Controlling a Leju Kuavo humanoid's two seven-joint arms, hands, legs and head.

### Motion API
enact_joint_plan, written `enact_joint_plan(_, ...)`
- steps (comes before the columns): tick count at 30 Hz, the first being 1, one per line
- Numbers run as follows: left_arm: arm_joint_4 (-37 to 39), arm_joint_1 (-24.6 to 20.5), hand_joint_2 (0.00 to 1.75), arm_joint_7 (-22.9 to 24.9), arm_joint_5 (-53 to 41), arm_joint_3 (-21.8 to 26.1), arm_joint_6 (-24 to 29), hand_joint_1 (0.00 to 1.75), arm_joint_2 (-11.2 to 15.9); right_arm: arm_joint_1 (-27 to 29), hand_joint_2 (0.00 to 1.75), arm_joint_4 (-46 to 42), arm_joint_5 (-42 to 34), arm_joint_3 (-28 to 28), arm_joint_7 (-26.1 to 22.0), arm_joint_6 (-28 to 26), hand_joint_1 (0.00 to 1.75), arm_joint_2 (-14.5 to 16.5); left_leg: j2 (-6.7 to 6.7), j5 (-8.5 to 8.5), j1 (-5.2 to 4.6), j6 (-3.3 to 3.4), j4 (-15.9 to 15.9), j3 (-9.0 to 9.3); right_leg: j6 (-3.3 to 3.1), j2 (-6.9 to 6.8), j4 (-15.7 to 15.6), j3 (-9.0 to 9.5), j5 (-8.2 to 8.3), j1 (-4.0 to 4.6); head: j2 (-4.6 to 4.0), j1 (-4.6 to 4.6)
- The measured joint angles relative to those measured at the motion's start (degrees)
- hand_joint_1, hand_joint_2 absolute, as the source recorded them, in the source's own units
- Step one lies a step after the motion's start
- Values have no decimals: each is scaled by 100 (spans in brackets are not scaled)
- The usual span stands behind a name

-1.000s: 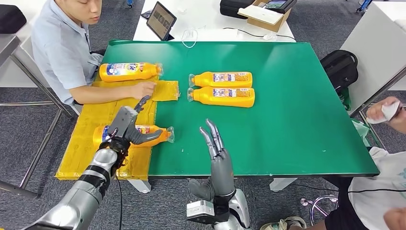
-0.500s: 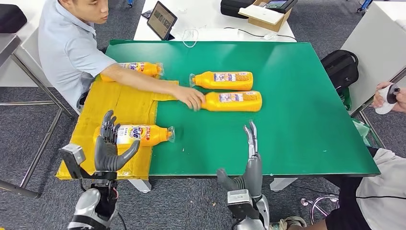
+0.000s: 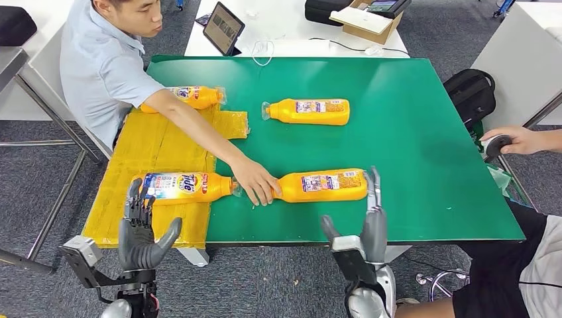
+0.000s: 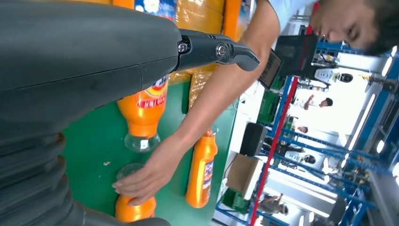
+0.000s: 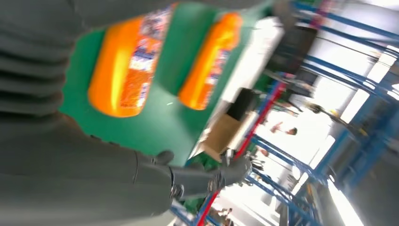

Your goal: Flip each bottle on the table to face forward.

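Note:
Several orange bottles lie on their sides on the green table (image 3: 411, 132). The front-left bottle (image 3: 182, 187) rests on yellow sheeting with its blue-and-white front label up. A person's hand (image 3: 255, 182) holds the cap end of the front-middle bottle (image 3: 321, 185). Another bottle (image 3: 307, 111) lies mid-table, and a far-left bottle (image 3: 192, 96) sits behind the person's arm. My left hand (image 3: 140, 228) is open and raised well above the table, near the front-left bottle. My right hand (image 3: 368, 228) is open, fingertips well above the table near the front-middle bottle's base. In the left wrist view my left hand (image 4: 84, 61) overlaps that labelled bottle (image 4: 143, 110).
Yellow sheeting (image 3: 152, 165) covers the table's left side. A person in a light-blue shirt (image 3: 99, 66) leans in from the far left. A second person's hand (image 3: 520, 140) is at the right edge. A black bag (image 3: 472, 93) sits beside the table; a tablet (image 3: 223, 28) stands on the white table behind.
The person dragged one back-side bottle from mid-table to the front edge. My left hand moved back and rose a little. My right hand shifted right.

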Motion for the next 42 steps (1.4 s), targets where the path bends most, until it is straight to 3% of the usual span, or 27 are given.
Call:
enact_joint_plan(3,-50,-21,175,44,-167,-150,134,0,1,-372,175,627,696,-27,307,35,0,-217,-1,7,-1,7,1,1,5,0,-1,1,7,-1,0,1)
enact_joint_plan(10,-36,-203,175,30,-889,-350,679,0,-2,-1014,175,1766,1495,-46,733,58,0,-497,-1,15,-2,11,2,0,11,-1,0,3,15,0,0,-1)
enact_joint_plan(14,57,-471,175,115,-1188,-472,821,0,-11,-1662,0,2618,1800,-31,988,221,0,-584,0,18,-2,13,2,0,6,0,1,3,19,-1,0,-1)
enact_joint_plan(22,473,-1029,175,265,-1257,-623,781,0,-50,-3072,0,4326,2236,114,1359,528,0,-625,0,28,-5,22,4,0,4,-1,2,2,29,-2,0,0)
enact_joint_plan(26,685,-1201,175,358,-1262,-668,714,0,-64,-3465,175,4833,2398,235,1482,702,0,-623,0,27,-5,22,4,-1,4,-1,2,1,29,-1,0,-1)
enact_joint_plan(34,981,-1385,175,509,-1234,-779,416,0,-60,-3936,175,5418,2438,402,1459,1208,0,-590,1,27,-5,22,4,0,4,0,2,0,29,-1,0,0)
enact_joint_plan(42,1042,-1429,175,476,-1261,-807,393,0,-46,-4057,175,5554,2342,422,1287,1196,0,-506,0,27,-5,22,4,3,4,-1,2,4,29,-1,0,0)
